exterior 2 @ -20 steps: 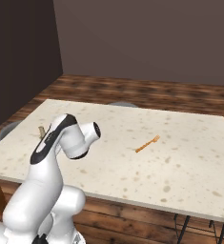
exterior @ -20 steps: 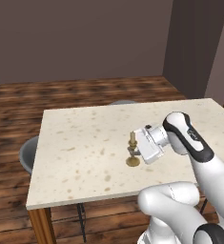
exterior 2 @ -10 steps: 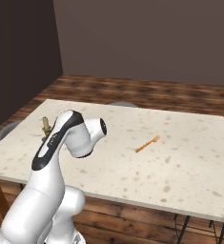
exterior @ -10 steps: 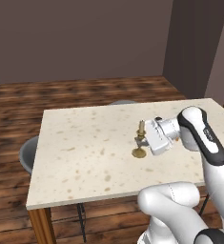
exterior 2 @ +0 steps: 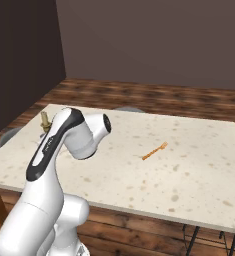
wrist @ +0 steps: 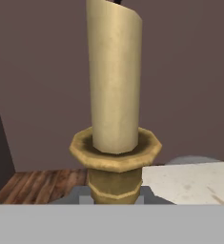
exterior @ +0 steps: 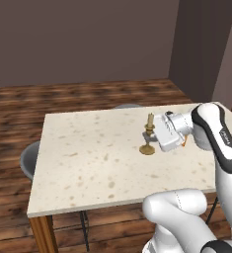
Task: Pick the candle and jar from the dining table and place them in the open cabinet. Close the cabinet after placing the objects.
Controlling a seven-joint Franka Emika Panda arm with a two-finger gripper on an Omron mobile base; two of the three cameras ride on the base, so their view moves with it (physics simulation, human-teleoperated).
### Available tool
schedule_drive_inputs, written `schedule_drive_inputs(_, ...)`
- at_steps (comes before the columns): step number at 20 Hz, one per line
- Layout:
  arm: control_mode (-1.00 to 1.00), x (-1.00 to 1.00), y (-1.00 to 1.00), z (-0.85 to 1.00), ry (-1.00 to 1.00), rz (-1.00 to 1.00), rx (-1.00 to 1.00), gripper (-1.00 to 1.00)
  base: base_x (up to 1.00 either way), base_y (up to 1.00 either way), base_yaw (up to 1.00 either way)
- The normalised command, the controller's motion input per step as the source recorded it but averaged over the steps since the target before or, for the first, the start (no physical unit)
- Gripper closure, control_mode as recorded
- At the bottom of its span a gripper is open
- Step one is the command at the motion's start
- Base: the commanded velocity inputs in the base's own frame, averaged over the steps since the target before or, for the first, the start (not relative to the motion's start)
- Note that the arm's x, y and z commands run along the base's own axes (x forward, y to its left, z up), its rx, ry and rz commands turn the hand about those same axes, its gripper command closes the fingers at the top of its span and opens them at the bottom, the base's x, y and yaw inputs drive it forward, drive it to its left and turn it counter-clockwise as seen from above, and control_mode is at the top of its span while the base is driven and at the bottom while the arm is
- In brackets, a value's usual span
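The candle, a cream stub on a slim brass holder with a round base, stands upright in my gripper, which is shut on the holder's stem from the right. It hangs just above the middle right of the dining table. Close up in the hand view, the candle rises straight from its brass cup, with the table top behind it at the lower right. From the right base view, the candle's tip peeks out behind my arm, over the table's left end. The jar and the cabinet are out of view.
A small orange fork-like piece lies on the table top right of my arm. Grey chairs stand at the table's left end and far side. Dark walls and a wooden floor surround the table.
My gripper has carried the candle up and to the right, away from its earlier spot on the table top. The grip has stayed shut.
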Motion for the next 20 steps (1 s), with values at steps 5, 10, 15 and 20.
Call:
schedule_drive_inputs(5,1.00,-0.02,0.00,0.06,0.00,-0.01,0.00,1.00,0.00,0.00,0.00)
schedule_drive_inputs(10,1.00,0.00,0.00,0.00,0.00,0.00,0.00,1.00,-0.23,-0.12,-0.11)
schedule_drive_inputs(15,1.00,0.00,0.00,0.00,0.00,0.00,0.00,1.00,-0.37,-0.46,-0.34)
schedule_drive_inputs(20,1.00,0.00,0.00,0.00,0.00,0.00,0.00,1.00,-0.20,-0.43,-0.42)
